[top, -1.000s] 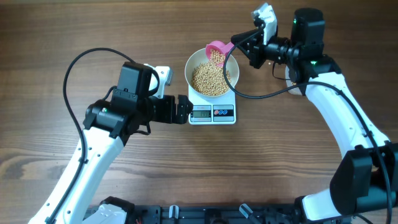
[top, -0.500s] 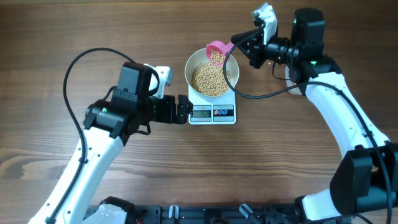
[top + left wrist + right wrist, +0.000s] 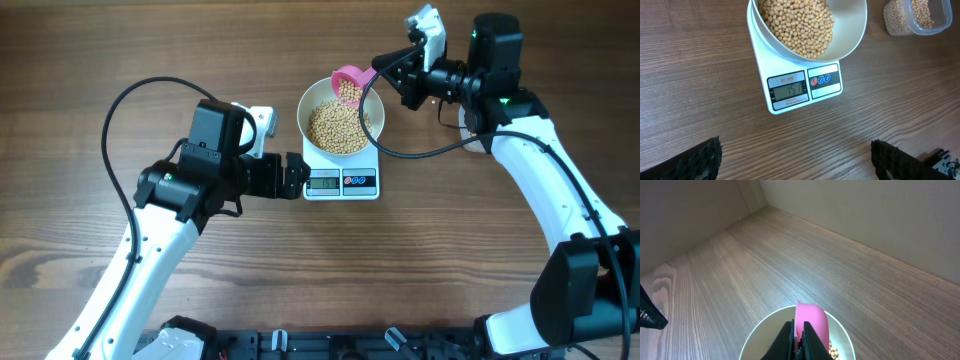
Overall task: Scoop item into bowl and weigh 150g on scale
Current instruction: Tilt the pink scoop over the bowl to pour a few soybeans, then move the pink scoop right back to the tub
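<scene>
**Bowl of soybeans on the scale, pink scoop at its rim**

We see the white bowl [image 3: 308, 104] sitting on the small white digital scale [image 3: 341, 184] near the middle of the wooden table [image 3: 120, 50]. The scale's display and button panel face the robot. Tan soybeans [image 3: 338, 128] fill the bottom of the bowl in a broad heap. From the left wrist camera we can see the grey display [image 3: 787, 90], and its digits look like 157.

The right gripper [image 3: 384, 72] has its fingers pressed together on the handle of a pink scoop [image 3: 347, 75]. The scoop hangs over the far right part of the bowl's rim, and a heap of beans lies in its mouth. In the right wrist view the two dark fingers [image 3: 786, 339] pinch the pink handle between them. The scoop's back faces the camera, and the bowl's white rim curves below it.

The left gripper [image 3: 298, 176] is spread wide. It is held well above the table just beside the scale's left edge and holds nothing. In its own camera the two dark fingers [image 3: 696, 160] sit at the bottom corners, well apart, with bare wood and the front of the scale between them.

At the upper right of that view we also see a clear plastic tub [image 3: 935, 27] holding more beans. It stands on the table near the bowl but apart from the scale.
</scene>
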Motion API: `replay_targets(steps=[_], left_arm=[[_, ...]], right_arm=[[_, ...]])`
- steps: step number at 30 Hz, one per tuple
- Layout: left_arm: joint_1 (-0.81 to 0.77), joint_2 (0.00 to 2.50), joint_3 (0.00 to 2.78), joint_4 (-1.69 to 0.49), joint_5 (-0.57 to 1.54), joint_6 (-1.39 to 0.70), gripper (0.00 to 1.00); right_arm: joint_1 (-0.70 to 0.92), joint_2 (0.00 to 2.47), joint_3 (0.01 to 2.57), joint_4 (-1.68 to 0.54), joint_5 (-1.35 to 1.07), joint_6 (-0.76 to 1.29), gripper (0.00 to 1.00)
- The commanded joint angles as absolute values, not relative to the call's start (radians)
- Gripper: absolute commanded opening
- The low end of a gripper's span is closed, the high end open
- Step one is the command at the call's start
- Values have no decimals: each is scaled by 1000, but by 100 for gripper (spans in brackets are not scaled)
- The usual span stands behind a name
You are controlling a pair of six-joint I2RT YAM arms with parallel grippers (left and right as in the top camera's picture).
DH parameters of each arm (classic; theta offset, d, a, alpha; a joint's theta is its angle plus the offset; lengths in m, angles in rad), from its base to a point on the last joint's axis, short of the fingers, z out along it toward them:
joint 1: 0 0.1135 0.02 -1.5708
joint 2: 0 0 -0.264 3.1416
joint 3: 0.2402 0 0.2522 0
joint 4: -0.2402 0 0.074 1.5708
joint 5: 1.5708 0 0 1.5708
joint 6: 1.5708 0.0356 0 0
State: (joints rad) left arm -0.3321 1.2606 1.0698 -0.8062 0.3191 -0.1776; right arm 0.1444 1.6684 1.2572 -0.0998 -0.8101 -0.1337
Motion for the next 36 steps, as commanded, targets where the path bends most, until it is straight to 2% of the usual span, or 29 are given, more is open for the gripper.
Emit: replay_targets(steps=[1,6,12,15,24,33,36], left_arm=[[-336,1262,1063,-804,331,-162,100],[-336,1262,1063,-804,331,-162,100],[-336,1262,1063,-804,331,-162,100],[-336,1262,1063,-804,331,-162,100],[-336,1262,1063,-804,331,-162,100],[-336,1262,1063,-804,331,-162,100],[-336,1262,1063,-804,331,-162,100]], right_arm=[[147,1678,1253,-98,-808,-98,4],[147,1678,1253,-90,-808,-10,4],[139,1678,1253,-25,-808,267,4],[124,1678,1253,15,-808,339,4],[-39,1678,1254,58,-814,556,4],[-289,1678,1254,43,-963,569,4],[-392,1678,1254,-52,-962,435,4]])
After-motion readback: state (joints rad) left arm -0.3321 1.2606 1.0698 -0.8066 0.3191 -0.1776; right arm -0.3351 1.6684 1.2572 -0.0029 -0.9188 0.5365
